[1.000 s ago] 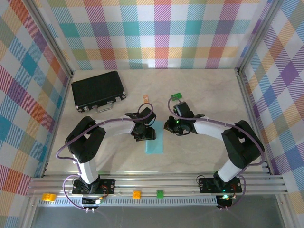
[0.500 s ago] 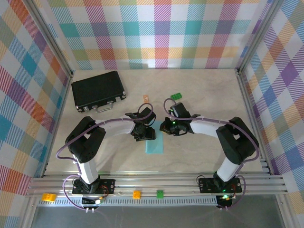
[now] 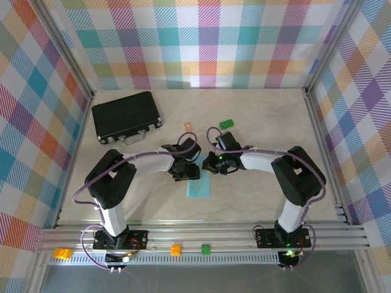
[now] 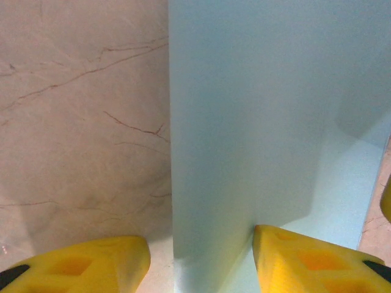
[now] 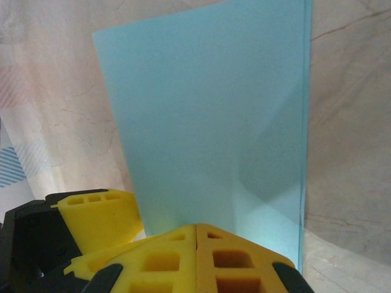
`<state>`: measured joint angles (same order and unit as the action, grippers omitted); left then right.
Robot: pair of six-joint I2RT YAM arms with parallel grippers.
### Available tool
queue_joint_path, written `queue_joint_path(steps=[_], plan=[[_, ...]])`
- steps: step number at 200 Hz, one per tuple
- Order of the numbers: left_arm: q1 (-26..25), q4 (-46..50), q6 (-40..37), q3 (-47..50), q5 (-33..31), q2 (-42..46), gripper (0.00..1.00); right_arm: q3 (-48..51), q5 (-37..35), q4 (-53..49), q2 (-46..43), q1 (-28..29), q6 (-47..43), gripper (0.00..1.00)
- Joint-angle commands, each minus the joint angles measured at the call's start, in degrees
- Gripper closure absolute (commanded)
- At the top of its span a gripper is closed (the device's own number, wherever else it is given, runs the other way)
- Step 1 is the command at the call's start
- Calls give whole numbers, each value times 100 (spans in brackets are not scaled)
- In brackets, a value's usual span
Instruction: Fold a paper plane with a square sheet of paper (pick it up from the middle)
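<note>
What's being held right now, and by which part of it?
The right fingers are shut on nothing, just over the blue paper sheet; the left fingers straddle its edge, open.

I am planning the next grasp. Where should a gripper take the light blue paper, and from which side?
Probably the square sheet of paper, near its left edge, from above, one finger on each side of that edge: the sheet lies about flat.

Both arms reach forward and bend inward, so the wrists face each other. The left gripper (image 3: 186,170) points down with its fingers (image 4: 79,265) standing apart. Just beside it, the right gripper (image 3: 210,163) has its jaws pressed together, empty, just above the square sheet of paper (image 5: 208,122).
</note>
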<state>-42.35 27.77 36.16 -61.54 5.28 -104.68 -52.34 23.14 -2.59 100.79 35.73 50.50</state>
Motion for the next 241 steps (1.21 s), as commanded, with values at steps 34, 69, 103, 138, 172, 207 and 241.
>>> queue_joint_path(steps=[34,69,103,138,172,207,241], plan=[[-62,-702,-159,374,123,-1080,47,185,201,63,78,43,-99,100],[-71,-727,-132,384,125,-1067,47,267,280,211,156,48,-85,100],[-78,-762,-88,418,131,-1061,47,367,299,372,246,57,-86,100],[-89,-800,-65,430,157,-1076,47,544,14,256,352,66,-271,100],[-98,-835,-23,450,191,-1024,47,732,-270,-47,442,76,-539,100],[-107,-835,46,389,296,-758,47,750,-650,-521,417,78,-847,100],[-107,-802,119,323,364,-249,44,668,-885,-946,375,84,-1049,100]])
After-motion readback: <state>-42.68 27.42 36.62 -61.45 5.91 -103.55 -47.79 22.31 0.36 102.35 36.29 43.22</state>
